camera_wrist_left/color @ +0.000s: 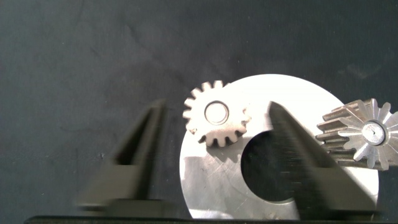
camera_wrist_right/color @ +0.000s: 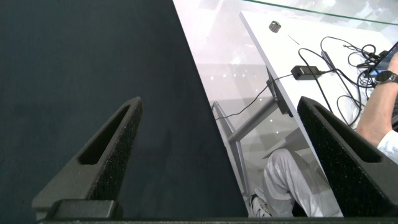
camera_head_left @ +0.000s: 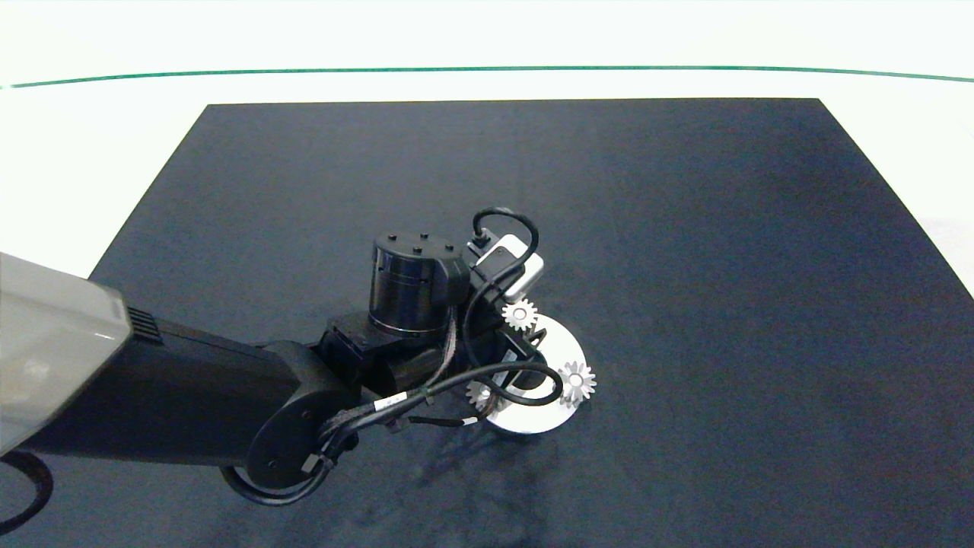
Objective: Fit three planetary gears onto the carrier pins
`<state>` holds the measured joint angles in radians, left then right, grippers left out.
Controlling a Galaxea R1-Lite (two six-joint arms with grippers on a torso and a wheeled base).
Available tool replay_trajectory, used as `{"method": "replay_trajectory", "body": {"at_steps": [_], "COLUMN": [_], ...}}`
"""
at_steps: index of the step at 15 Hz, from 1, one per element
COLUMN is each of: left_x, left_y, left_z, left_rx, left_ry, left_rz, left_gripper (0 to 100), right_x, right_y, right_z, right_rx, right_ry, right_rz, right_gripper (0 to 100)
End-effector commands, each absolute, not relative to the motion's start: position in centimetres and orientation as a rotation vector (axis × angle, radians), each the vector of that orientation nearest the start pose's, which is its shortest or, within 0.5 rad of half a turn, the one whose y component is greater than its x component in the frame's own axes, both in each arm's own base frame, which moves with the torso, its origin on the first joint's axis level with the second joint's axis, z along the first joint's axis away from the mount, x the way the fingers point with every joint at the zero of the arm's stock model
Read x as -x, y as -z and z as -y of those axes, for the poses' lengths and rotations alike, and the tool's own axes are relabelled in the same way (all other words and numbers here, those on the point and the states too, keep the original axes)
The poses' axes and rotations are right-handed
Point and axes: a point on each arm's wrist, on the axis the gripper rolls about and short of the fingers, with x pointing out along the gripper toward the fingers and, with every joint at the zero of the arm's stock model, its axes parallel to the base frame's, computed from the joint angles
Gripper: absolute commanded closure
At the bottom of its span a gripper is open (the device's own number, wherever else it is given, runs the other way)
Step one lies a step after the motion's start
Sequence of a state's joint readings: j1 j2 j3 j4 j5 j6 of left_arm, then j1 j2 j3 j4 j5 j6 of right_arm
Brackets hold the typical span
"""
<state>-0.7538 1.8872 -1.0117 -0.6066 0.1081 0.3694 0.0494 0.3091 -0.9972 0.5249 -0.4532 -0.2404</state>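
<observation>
The white disc (camera_head_left: 533, 417) lies on the dark mat, partly under my left arm. Three planetary gears show around it: one at the far side (camera_head_left: 520, 314), one at the right (camera_head_left: 576, 383), and one at the left (camera_head_left: 478, 393) half behind cables. In the left wrist view a gear (camera_wrist_left/color: 205, 127) sits on a carrier pin (camera_wrist_left/color: 216, 113), whose end shows in its hole. Another gear (camera_wrist_left/color: 364, 134) sits at the rim of the disc (camera_wrist_left/color: 211, 183). My left gripper (camera_wrist_left/color: 214, 109) is open, its fingers straddling the first gear without touching it. My right gripper (camera_wrist_right/color: 219, 102) is open and holds nothing.
The dark mat (camera_head_left: 685, 266) covers most of the white table (camera_head_left: 91, 152). The right wrist view looks past the mat's edge to the floor, a table leg, cables and a person's leg (camera_wrist_right/color: 286, 180).
</observation>
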Motion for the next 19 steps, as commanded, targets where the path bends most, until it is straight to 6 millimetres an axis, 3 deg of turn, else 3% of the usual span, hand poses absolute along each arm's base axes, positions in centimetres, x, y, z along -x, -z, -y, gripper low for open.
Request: {"method": "replay_trajectory", "body": {"at_steps": [1, 3, 6, 9, 12, 14, 16, 17, 19], "left_x": [-25.9, -25.3, -23.4, -17.0, -9.7, -5.0, -1.0, 1.9, 5.1], "left_y": [-19.3, -23.4, -27.9, -31.2, -32.4, -32.4, -31.5, -30.0, -27.6], "left_z": [22.9, 18.9, 10.2, 4.1, 0.6, -0.4, -0.3, -0.1, 0.1], "left_rx": [-0.449, -0.43, -0.409, -0.38, -0.345, -0.324, -0.307, -0.305, -0.305], "left_ry": [0.653, 0.564, 0.346, 0.168, -0.001, -0.127, -0.179, -0.18, -0.177], "left_rz": [-0.088, -0.059, -0.097, -0.078, -0.066, -0.036, 0.017, 0.033, 0.049], "left_gripper": [0, 0, 0, 0, 0, 0, 0, 0, 0], "right_x": [9.6, 8.7, 6.5, 5.0, 4.9, 5.4, 6.3, 7.1, 8.2], "right_y": [-27.9, -29.0, -30.7, -31.2, -30.9, -30.0, -29.1, -27.6, -25.0], "right_z": [1.5, 1.4, 1.3, 1.1, 0.8, 0.6, 0.6, 0.5, 0.3], "right_rx": [0.2, 0.204, 0.215, 0.228, 0.23, 0.234, 0.233, 0.232, 0.234], "right_ry": [0.418, 0.416, 0.416, 0.434, 0.484, 0.516, 0.516, 0.488, 0.437], "right_rz": [0.098, 0.081, 0.033, -0.019, -0.046, -0.062, -0.049, -0.039, -0.024], "right_gripper": [0, 0, 0, 0, 0, 0, 0, 0, 0]}}
